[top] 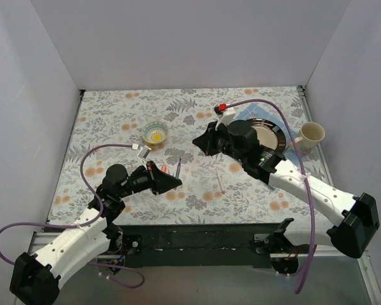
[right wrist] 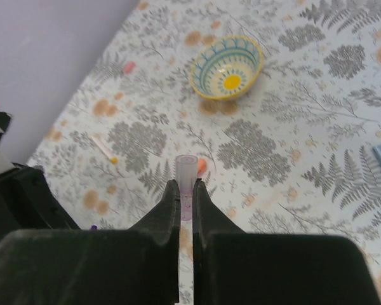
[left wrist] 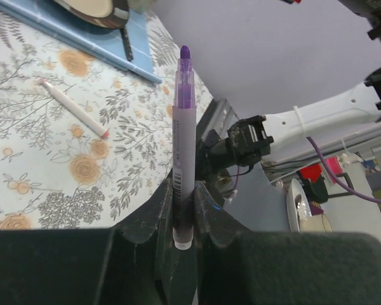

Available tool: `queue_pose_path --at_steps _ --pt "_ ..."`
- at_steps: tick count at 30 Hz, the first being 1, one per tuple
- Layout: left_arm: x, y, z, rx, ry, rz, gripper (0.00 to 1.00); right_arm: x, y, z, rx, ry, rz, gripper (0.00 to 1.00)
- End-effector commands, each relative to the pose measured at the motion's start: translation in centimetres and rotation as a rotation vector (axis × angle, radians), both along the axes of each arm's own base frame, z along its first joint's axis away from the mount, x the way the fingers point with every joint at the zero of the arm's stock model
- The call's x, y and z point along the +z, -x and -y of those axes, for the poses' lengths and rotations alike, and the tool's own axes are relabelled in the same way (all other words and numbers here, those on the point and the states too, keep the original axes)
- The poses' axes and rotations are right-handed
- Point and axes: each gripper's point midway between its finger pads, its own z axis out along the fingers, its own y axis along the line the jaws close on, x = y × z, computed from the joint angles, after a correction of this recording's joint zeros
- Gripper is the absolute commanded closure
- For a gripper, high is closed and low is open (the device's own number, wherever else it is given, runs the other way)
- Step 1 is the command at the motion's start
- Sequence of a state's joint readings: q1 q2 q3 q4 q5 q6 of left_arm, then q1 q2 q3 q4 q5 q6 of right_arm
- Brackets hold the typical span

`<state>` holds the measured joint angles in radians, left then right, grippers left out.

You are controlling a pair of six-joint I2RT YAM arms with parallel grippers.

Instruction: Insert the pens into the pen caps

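Though its barcode label (left wrist: 177, 185) illegible, purple pen (left wrist: 183, 136) tight in left claw (left wrist: 184, 194), purplish cap (right wrist: 186, 168) tight in right claw (right wrist: 185, 186).

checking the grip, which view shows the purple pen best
Left wrist: the purple pen shows full length, clamped in the left gripper. Top view gives only a thin sliver; right wrist does not clearly show it.

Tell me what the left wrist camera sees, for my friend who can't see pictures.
Two black fingers pinch the bottom of a purple pen, which sticks straight up the middle of the picture, tip away from the camera. Behind it, a white pen lies on the flowery tablecloth, with a blue mat beyond it.
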<state>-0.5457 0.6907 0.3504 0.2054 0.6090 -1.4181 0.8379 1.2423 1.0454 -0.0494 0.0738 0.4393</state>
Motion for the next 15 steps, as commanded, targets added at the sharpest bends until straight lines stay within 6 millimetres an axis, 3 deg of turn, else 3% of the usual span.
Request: queue_pose_path --at_steps 1,8,15 --pt "3.0 1.8 0.8 -0.115 0.138 0.073 1.00 6.5 0.4 -1.1 0.016 -0.280 0.089 0.99" --pt "3.4 1.8 1.0 -0.129 0.165 0.089 1.00 8.9 2.6 -2.2 0.122 -0.506 0.070 0.99" --pt "3.4 1.5 1.0 -0.109 0.161 0.100 1.00 8.8 4.3 -3.1 0.211 -0.627 -0.009 0.99"
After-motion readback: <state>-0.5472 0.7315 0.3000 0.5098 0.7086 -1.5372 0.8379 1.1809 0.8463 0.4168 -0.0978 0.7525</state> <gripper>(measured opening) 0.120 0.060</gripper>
